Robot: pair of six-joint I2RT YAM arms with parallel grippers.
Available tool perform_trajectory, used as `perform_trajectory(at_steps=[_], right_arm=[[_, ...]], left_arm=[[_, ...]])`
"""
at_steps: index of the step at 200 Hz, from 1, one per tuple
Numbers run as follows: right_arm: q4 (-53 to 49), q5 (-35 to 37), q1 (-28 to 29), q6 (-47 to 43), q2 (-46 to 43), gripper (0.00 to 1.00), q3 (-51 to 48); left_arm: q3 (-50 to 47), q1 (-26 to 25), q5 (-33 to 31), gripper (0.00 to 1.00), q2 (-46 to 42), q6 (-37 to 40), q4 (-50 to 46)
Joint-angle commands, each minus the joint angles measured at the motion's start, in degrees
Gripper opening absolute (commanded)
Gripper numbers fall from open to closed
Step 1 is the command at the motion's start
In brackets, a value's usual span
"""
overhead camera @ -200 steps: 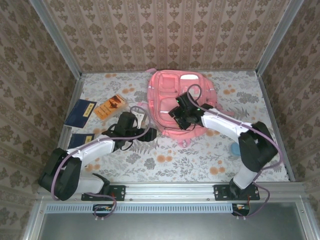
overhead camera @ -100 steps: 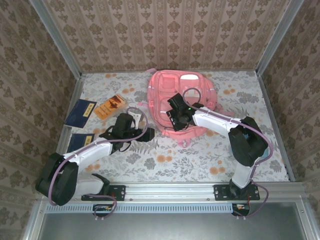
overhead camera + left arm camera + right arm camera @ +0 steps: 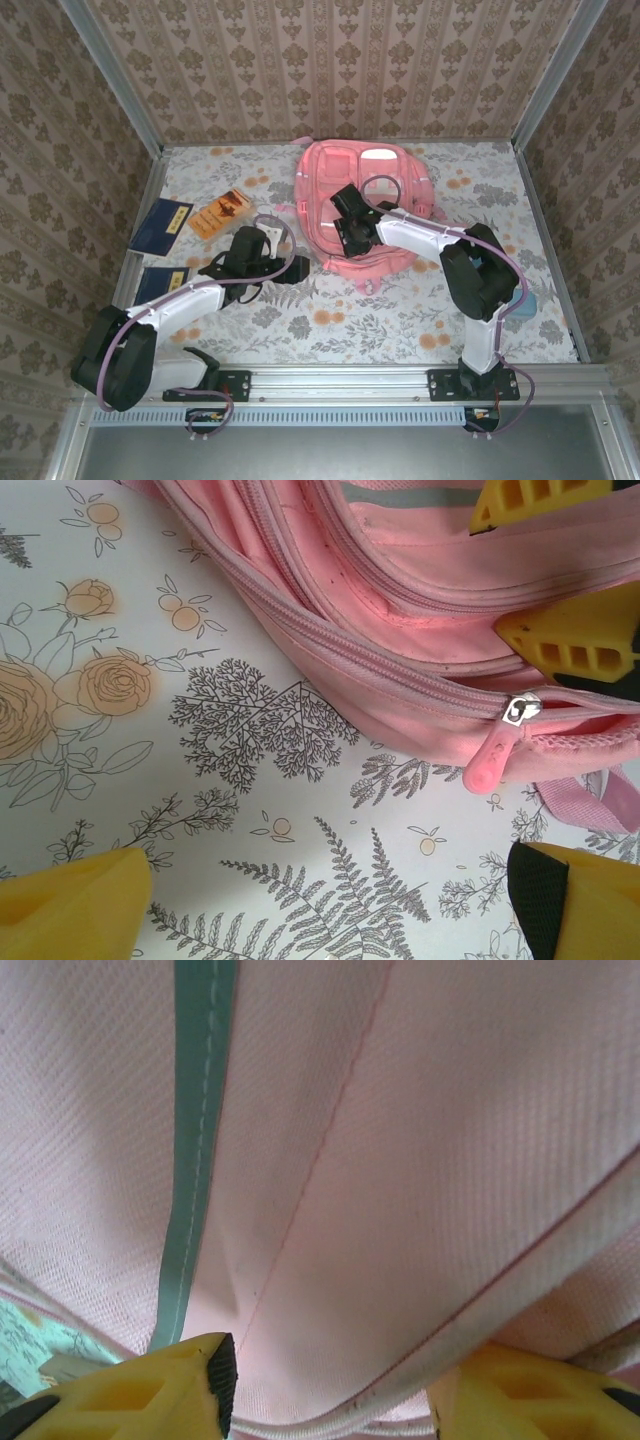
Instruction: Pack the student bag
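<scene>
**Student bag: barely started, I'd say**

It lies flat just ahead of your left claw, whose jaws are wide open and empty. Your right claw is pressed into its pink fabric, and I can't tell if it's gripping. The books are still out, left of the left claw. The surface is a floral tablecloth, boxed in by patterned wallpaper walls.

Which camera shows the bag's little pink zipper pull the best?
The left wrist view: the zipper pull hangs close up at the edge of the student bag, slider and tab both clear. The top external view has the whole bag, the pull too small to find. The right wrist view looks at bag fabric up close.
</scene>
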Motion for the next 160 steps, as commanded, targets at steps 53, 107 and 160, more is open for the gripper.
perform_trajectory(at_steps=[53, 107, 160], right_arm=[[1.4, 4.2, -1.12, -4.21, -3.33, 0.14, -1.17], [3.79, 4.57, -1.34, -13.33, -14.53, 0.1, -5.06], [5.47, -0.33, -1.91, -14.83, -16.81, 0.1, -5.34]], left_arm=[[2.75, -0.39, 8.67, 0.89, 3.58, 1.99, 2.43], [4.12, -2.97, 15.17, 0.77, 7.57, 5.12, 6.82], [7.46, -7.36, 18.01, 0.67, 13.55, 5.7, 11.04]])
